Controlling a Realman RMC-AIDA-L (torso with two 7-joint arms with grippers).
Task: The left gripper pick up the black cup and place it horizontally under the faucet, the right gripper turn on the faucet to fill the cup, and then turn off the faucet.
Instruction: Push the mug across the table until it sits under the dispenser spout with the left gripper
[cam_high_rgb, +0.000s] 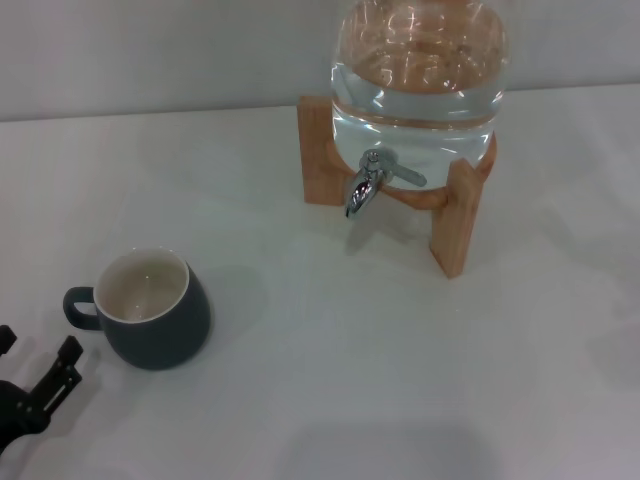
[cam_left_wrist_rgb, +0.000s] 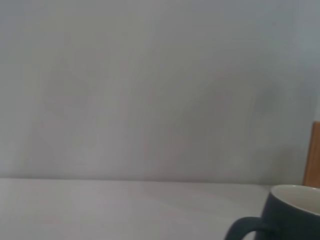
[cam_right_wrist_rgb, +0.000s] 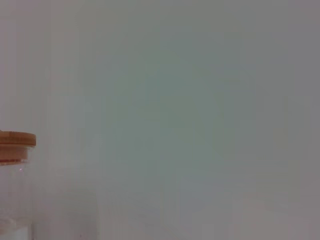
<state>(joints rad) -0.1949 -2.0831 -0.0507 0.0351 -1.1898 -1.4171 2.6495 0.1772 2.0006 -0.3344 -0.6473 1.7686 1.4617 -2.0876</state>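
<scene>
The black cup (cam_high_rgb: 150, 308) stands upright on the white table at the left, cream inside showing, its loop handle pointing left. In the left wrist view the black cup (cam_left_wrist_rgb: 286, 214) shows only as a rim and handle. My left gripper (cam_high_rgb: 38, 375) sits at the head view's lower left corner, open, a short way left of and nearer than the cup's handle, touching nothing. The chrome faucet (cam_high_rgb: 368, 184) points down from the glass water jar (cam_high_rgb: 420, 80), its lever sticking out to the right. My right gripper is out of view.
The jar rests in a wooden stand (cam_high_rgb: 455, 215) at the back centre-right; a wooden edge of the stand (cam_left_wrist_rgb: 312, 155) shows in the left wrist view. The jar's wooden lid (cam_right_wrist_rgb: 15, 145) appears in the right wrist view. A plain wall runs behind the white table (cam_high_rgb: 330, 380).
</scene>
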